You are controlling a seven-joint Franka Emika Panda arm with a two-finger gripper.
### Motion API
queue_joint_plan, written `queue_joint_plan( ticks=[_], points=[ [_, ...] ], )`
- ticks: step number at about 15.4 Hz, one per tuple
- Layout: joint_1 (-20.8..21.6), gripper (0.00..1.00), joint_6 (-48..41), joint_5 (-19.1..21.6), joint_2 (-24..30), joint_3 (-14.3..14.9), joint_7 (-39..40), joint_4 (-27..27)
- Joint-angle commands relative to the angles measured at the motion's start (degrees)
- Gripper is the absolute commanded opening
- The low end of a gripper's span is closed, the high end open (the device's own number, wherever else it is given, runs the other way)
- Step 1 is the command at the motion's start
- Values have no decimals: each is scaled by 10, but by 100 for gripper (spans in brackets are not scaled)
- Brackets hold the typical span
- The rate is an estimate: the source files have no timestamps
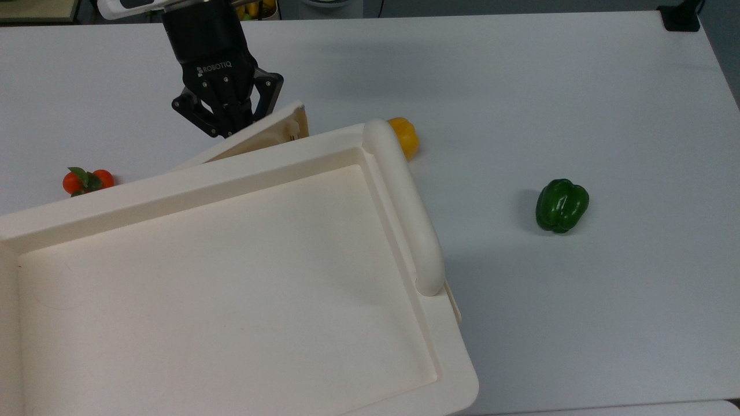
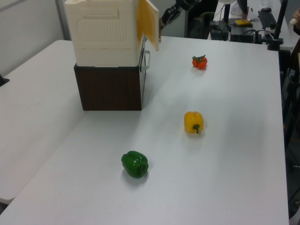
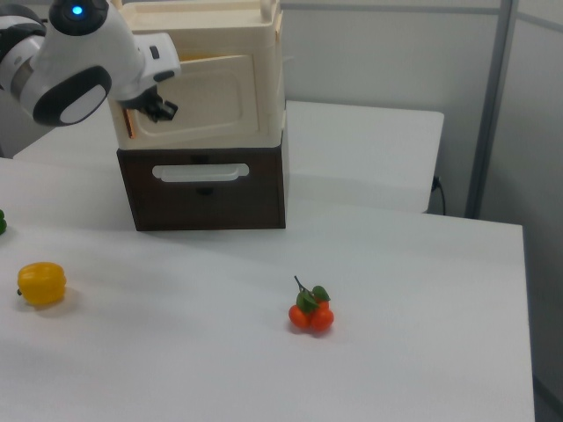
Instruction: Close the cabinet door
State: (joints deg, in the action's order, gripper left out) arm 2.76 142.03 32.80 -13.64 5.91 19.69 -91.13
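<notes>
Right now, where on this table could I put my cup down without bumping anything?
The widest bare stretch of the table lies past the green pepper, toward the top view's right. There is also room between the yellow pepper and the tomatoes. Keep away from the cabinet, where the tool crowds the half-shut door.

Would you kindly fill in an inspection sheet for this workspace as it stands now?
Surface: white table, mostly bare.
Job's things: cabinet door ajar, nearly shut against the cabinet.
Clutter: green pepper, yellow pepper, small orange fruit, all loose on the table.
Grippers: gripper against the door's outer face.
Cables: nothing seen on the table.
Surroundings: dark drawer unit beneath the cabinet; equipment stands behind.
</notes>
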Motion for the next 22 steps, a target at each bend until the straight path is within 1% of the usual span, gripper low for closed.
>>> queue_joint_plan(
  ticks=[1, 3, 4, 7, 10, 11, 12, 13, 14, 15, 17, 19, 20, 21, 22],
  points=[
    [21, 0, 105, 12, -43, -16, -1, 32],
    [22, 0, 165, 9, -67, -34, 0, 41],
    [21, 0, 176, 7, -70, -39, 0, 43],
    [20, 0, 174, 4, -58, -39, 5, 38],
    [10, 0, 154, 3, -25, -39, 12, 3],
    [-1, 0, 130, 3, -4, -39, 24, -15],
    [-8, 0, 84, 3, 16, -39, 40, -25],
    [-19, 0, -4, 2, 43, -30, 58, -31],
    [-28, 0, -90, -17, 66, -21, 58, -31],
    [-27, 0, -174, -69, 84, -8, 52, -31],
    [-25, 18, -283, -137, 109, -1, 12, -31],
    [-19, 59, -366, -191, 121, 7, -55, -28],
    [-19, 65, -393, -207, 128, 8, -82, -28],
    [-19, 80, -412, -213, 136, 8, -105, -28],
    [-19, 93, -429, -215, 147, 10, -126, -28]
  ],
)
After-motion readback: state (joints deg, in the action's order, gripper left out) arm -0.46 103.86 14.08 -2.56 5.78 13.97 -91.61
